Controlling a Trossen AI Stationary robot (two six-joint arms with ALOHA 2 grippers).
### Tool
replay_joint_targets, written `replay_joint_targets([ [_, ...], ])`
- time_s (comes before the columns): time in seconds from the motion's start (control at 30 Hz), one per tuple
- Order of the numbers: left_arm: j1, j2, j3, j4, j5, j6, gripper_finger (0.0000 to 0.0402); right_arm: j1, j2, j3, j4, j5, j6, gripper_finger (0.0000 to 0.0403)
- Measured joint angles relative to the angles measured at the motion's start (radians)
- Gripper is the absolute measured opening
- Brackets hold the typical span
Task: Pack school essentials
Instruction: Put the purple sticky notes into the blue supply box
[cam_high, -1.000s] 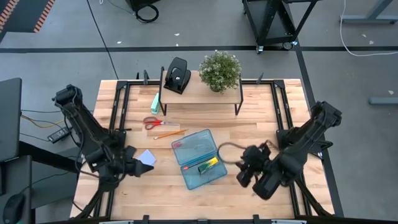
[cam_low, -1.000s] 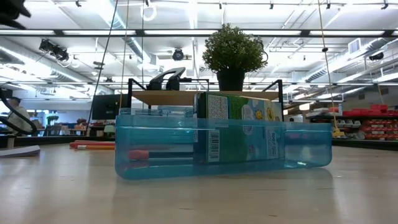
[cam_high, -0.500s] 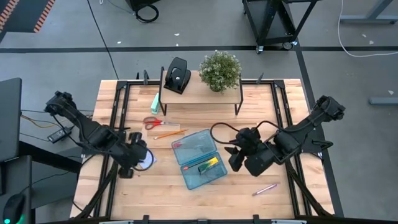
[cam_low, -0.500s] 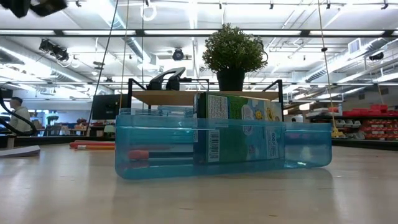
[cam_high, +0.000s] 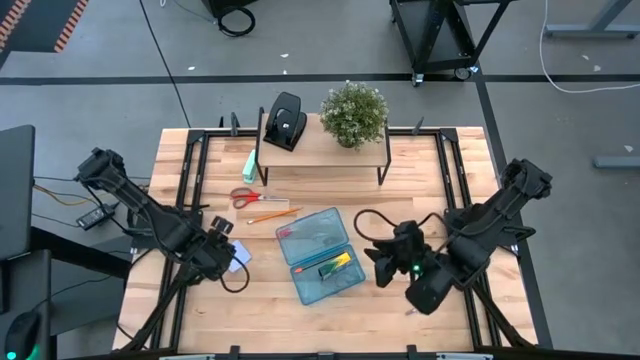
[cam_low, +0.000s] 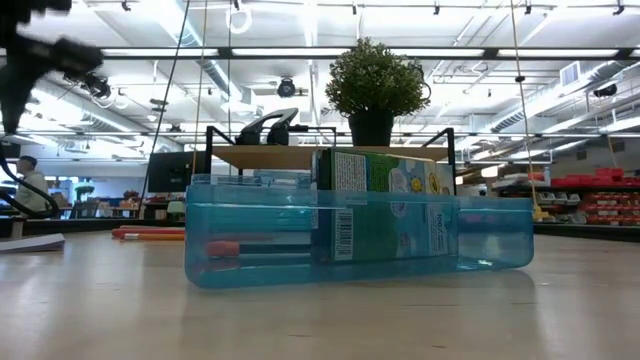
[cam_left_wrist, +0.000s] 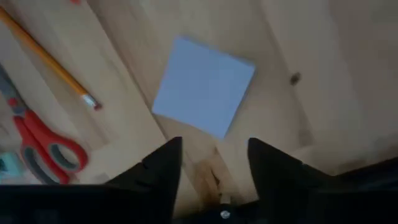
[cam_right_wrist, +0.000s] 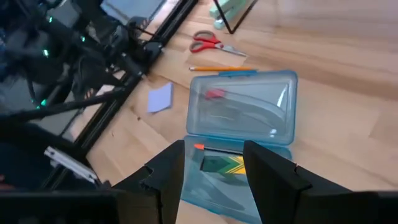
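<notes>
**A:** How far along is the packing?

**B:** Partly done, I'd judge. The open blue pencil case (cam_high: 320, 255) at mid-table already holds the yellow-green crayon box (cam_high: 335, 265) and a few thin items. The left gripper (cam_left_wrist: 211, 155), fingers spread and empty, hovers well above the table, off to the side of the pale blue note pad (cam_left_wrist: 204, 86), which lies flat on the wood. The right gripper (cam_right_wrist: 213, 163), jaws apart and holding nothing, hangs beside the case.

**A:** What's left?

**B:** Beyond the pad, the orange pencil (cam_high: 273, 215) and red-handled scissors (cam_high: 247, 197) lie loose.

**A:** Room to move?

**B:** Open wood surrounds the pad. Farther back, the wooden shelf (cam_high: 320, 150) with its plant (cam_high: 354, 113) crowds the scissors.
</notes>
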Motion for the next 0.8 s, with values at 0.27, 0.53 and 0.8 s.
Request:
replay_joint_targets([
  [0.27,-0.079,0.042,-0.091,0.093,-0.017,0.028,0.0266,-0.03,0.08,-0.001,0.0,-0.098,0.072,0.0172],
  [0.53,-0.11,0.155,-0.093,0.101,-0.036,-0.006,0.0264,-0.059,0.084,-0.001,0.001,-0.088,0.118,0.0172],
  [0.8,-0.099,0.246,-0.093,0.181,-0.071,-0.164,0.0259,-0.071,0.084,-0.001,0.027,-0.09,0.131,0.0172],
])
